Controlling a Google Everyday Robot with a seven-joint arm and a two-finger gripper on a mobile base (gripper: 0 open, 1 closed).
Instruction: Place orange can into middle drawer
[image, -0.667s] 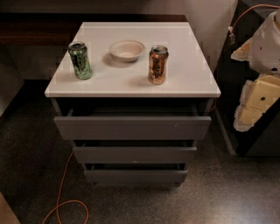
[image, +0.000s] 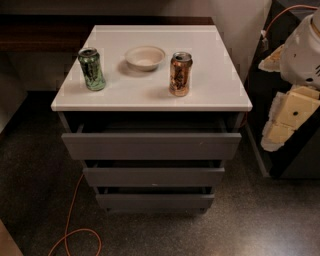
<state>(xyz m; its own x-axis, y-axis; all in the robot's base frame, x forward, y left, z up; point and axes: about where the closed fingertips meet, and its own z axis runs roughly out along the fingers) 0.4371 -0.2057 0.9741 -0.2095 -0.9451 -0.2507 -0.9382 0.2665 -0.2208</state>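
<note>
The orange can stands upright on the cabinet's white top, near the front edge and a bit right of the middle; a small pale bowl sits further back on the cabinet, and a green can stands at its left side; the middle drawer is the second grey front down the cabinet, and its inside does not show; the gripper hangs off the cabinet's right side, well apart from the orange can, holding nothing; its grip is wide open.
</note>
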